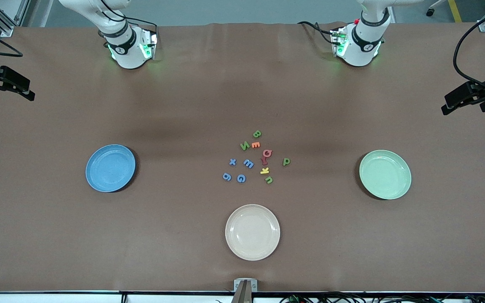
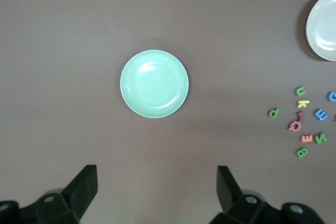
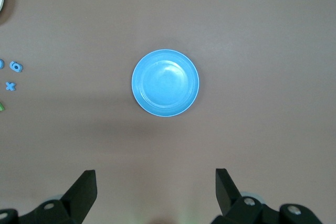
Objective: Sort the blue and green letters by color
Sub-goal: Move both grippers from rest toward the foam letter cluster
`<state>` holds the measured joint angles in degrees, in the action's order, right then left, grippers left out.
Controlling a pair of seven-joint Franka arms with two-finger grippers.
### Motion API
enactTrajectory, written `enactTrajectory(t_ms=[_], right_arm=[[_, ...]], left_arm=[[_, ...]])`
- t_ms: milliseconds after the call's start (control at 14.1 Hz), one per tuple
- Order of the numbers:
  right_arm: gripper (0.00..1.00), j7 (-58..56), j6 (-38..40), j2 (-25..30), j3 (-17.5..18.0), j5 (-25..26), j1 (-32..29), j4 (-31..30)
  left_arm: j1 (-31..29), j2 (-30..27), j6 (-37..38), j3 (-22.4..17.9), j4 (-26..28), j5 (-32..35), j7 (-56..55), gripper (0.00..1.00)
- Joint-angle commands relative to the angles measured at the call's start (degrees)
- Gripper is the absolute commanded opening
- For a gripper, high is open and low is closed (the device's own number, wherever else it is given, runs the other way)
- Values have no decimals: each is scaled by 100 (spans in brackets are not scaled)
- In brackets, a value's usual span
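Note:
The letters lie in a loose cluster mid-table. Blue x (image 1: 232, 161), E (image 1: 248, 163), g (image 1: 227, 176) and G (image 1: 241, 179) lie toward the right arm's end. Green B (image 1: 257, 134), N (image 1: 245, 146), P (image 1: 286, 161) and u (image 1: 268, 180) lie around them. My left gripper (image 2: 156, 182) is open and empty, high over bare table by the pale green plate (image 2: 154, 83). My right gripper (image 3: 155, 182) is open and empty, high over bare table by the blue plate (image 3: 165, 83). Both grippers show in the front view.
Orange E (image 1: 255, 145), red Q (image 1: 267, 153) and yellow k (image 1: 264, 170) lie among the cluster. A cream plate (image 1: 252, 232) sits nearer the front camera than the letters. Blue plate (image 1: 110, 168) and green plate (image 1: 385, 174) flank the cluster. My black grippers hang at both table ends.

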<state>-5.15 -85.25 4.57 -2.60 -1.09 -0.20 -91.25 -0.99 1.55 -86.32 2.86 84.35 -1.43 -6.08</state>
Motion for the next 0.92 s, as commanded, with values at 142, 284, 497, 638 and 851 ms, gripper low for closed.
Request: enactTrajectory(t_ms=[142, 284, 497, 638, 851], right_arm=[[100, -65, 26, 35, 14, 65, -32, 28], [100, -4, 35, 17, 14, 56, -32, 28], [100, -13, 35, -53, 14, 65, -32, 37], [100, -22, 26, -62, 14, 65, -32, 37], [100, -39, -35, -88, 14, 74, -41, 29]], left_arm=[[-77, -111, -8, 92, 116, 20, 9, 100], [-68, -111, 71, 83, 64, 11, -95, 100], [-51, -42, 307, 100, 72, 2, -61, 100], [2, 169, 747, 127, 107, -173, -78, 100], [203, 660, 687, 363, 195, -297, -506, 100]])
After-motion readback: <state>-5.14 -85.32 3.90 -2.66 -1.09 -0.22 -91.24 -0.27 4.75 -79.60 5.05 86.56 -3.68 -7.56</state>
